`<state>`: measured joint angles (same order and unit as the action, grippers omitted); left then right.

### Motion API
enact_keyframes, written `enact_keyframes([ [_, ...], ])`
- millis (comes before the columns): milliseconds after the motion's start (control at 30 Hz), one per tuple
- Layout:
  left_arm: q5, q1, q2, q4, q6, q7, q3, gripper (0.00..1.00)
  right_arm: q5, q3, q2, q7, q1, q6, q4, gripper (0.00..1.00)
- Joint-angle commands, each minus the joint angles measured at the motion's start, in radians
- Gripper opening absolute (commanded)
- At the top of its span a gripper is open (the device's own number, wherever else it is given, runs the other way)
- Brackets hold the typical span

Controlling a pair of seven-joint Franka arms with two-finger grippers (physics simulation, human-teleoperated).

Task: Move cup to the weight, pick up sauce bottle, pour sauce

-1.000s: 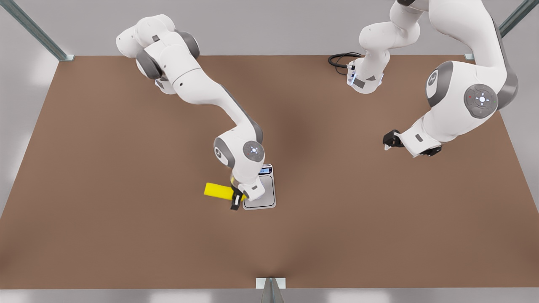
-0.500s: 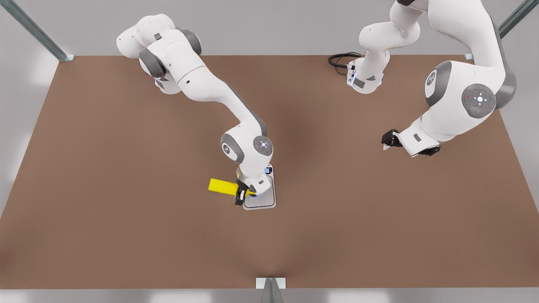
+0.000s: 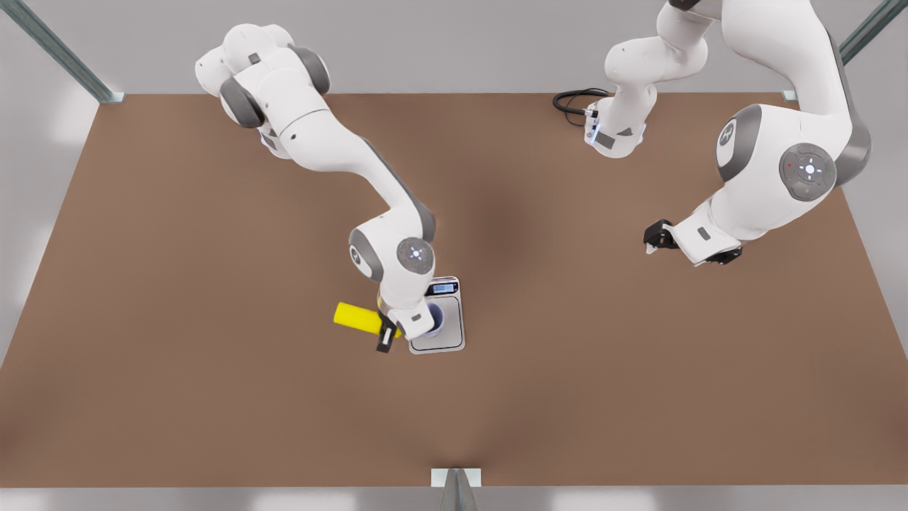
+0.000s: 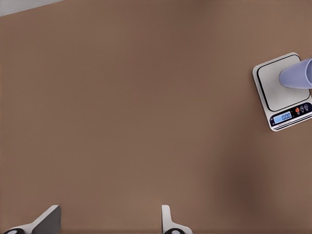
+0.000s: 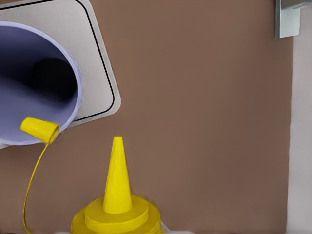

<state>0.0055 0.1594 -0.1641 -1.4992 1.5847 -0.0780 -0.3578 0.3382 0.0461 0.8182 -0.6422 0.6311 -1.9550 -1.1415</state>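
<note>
Left of frame centre, the sauce bottle point(image 3: 357, 317), light and squeezable, is clamped mid-body by the right gripper point(image 3: 387, 333) beside the cup point(image 3: 434, 317); the left gripper point(image 3: 651, 240) waits open at right

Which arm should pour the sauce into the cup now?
The right arm: the right gripper grips the sauce bottle beside the cup on the weight. The left gripper waits open, far across the table.
</note>
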Motion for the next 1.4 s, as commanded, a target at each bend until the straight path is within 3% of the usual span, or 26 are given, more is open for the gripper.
enact_keyframes([
  [0, 0.001, -0.001, 0.001, 0.0, 0.0, 0.0, -0.001, 1.0, -0.011, 0.0, -0.002, -0.039, 0.001, -0.001, 0.0, 0.21],
  [567, 0.001, -0.003, 0.005, 0.0, 0.0, 0.0, -0.001, 1.0, 0.007, 0.0, -0.001, -0.07, 0.032, 0.001, -0.02, 0.21],
  [800, 0.002, 0.0, -0.005, 0.0, -0.005, 0.023, -0.001, 1.0, -0.49, -0.003, -0.025, -0.315, -0.145, -0.002, -0.009, 0.21],
  [1100, 0.042, -0.011, -0.023, -0.021, -0.002, 0.043, -0.003, 1.0, -1.101, -0.003, 0.022, -1.1, -0.415, 0.103, -0.02, 0.21],
  [1367, 0.047, -0.014, -0.023, -0.019, -0.002, 0.047, -0.009, 1.0, -1.387, -0.003, 0.087, -1.318, -0.513, 0.246, -0.023, 0.21],
])
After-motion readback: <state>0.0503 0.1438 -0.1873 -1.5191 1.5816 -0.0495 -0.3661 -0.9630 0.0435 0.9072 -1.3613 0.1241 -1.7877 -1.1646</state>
